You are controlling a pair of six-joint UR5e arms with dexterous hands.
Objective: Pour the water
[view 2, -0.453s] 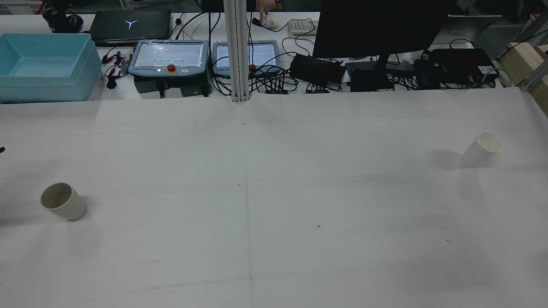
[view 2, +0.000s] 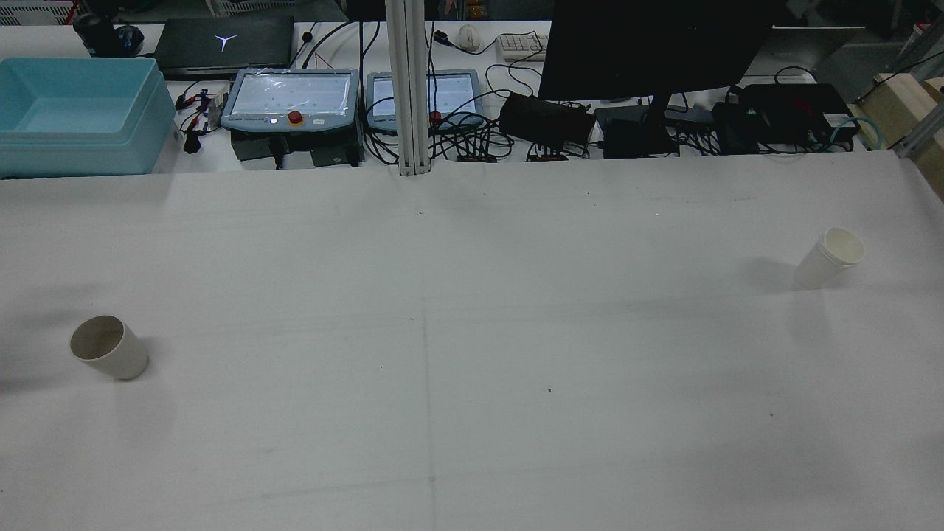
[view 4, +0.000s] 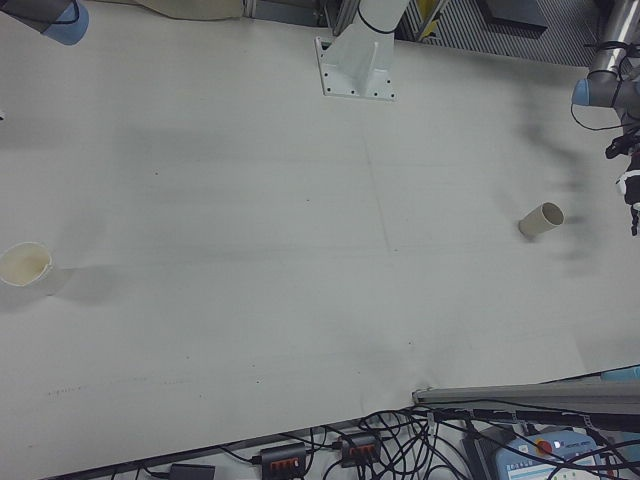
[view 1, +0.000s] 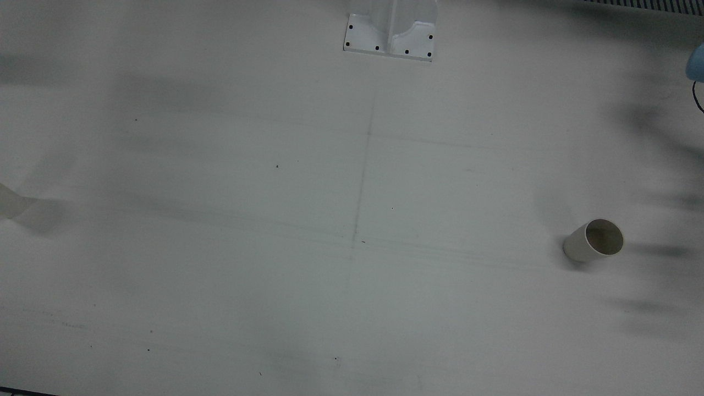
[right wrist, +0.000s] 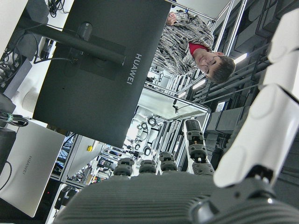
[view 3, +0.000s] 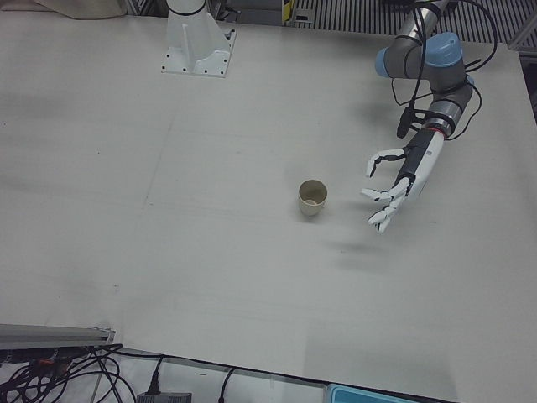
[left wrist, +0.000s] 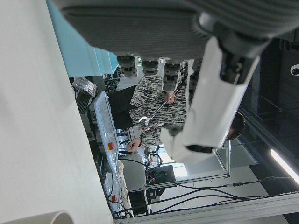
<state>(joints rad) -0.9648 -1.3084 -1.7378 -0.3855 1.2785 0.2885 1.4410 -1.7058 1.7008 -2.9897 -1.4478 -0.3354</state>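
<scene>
A beige paper cup [view 2: 109, 346] stands on the white table on my left side; it also shows in the front view [view 1: 597, 242], the left-front view [view 3: 312, 198] and the right-front view [view 4: 541, 219]. A whiter cup [view 2: 830, 258] stands far off on my right side, and shows in the right-front view [view 4: 25, 265]. My left hand [view 3: 393, 180] is open and empty, hovering beside the beige cup with a clear gap between them. My right hand [right wrist: 154, 196] shows only in its own view, fingers spread, holding nothing. No external view shows it.
The table [view 2: 472, 369] is covered with white paper. Beyond its far edge are a light-blue bin [view 2: 74, 110], two teach pendants [view 2: 291, 99], a monitor [view 2: 656, 44] and cables. A white pedestal base [view 1: 390, 33] stands at the robot's side.
A dark tip at the left edge of the rear view is gone from it. A person's hand at the mouse behind the table has withdrawn. The cups have not moved.
</scene>
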